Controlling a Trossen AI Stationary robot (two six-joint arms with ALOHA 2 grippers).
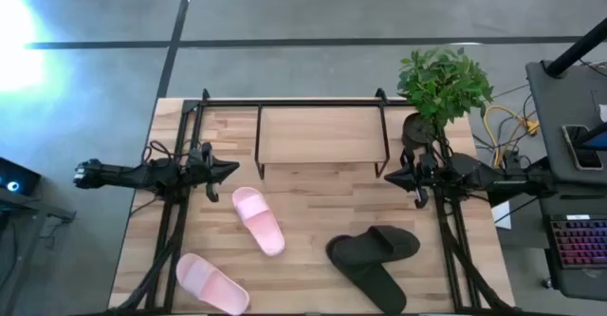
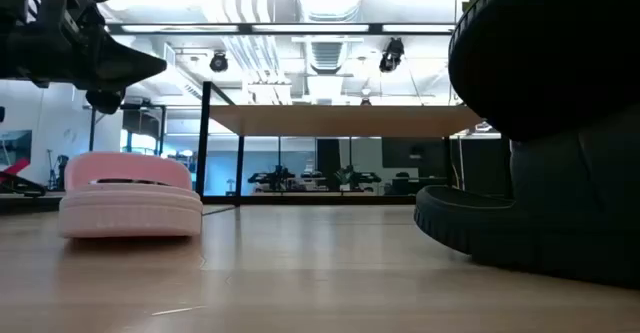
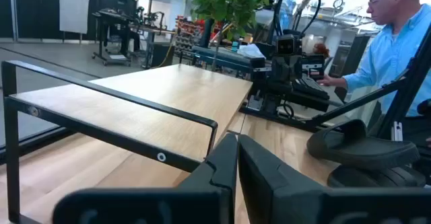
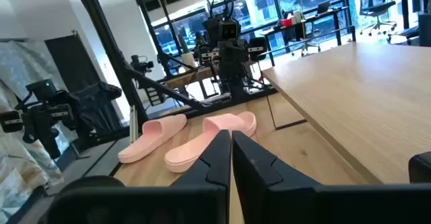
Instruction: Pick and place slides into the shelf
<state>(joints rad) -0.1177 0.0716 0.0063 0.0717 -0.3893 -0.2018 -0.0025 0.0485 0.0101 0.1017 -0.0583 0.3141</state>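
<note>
Light wood-plank table (image 1: 313, 202) fills the centre of the high view, dark grey floor w/ pale seams across the top. The shelf (image 1: 321, 138) sits at the table's upper middle, thin black frame, pale top board, nothing on it. Potted plant (image 1: 442, 88) at upper right, just beside the shelf's right end; desk w/ a lit keyboard (image 1: 579, 242) at far right edge.

Slides all on the table, below the shelf: one pink slide (image 1: 258, 220) centre-left, second pink slide (image 1: 211, 283) lower left near the bottom edge, black pair (image 1: 373, 256) lower right, one lying partly over the other. In the low view a black slide (image 2: 545, 123) looms big at right, pink one (image 2: 131, 207) at left.

Left gripper (image 1: 230, 170) at mid-left, by the shelf's left end, fingers clenched together, empty. Right gripper (image 1: 391, 176) at mid-right by the shelf's right end, also clenched, holding nothing.

Room beyond: bright ceiling lights, glass walls, other workbenches. Left wrist view shows a person (image 3: 404, 42) in a light blue shirt at upper right
</note>
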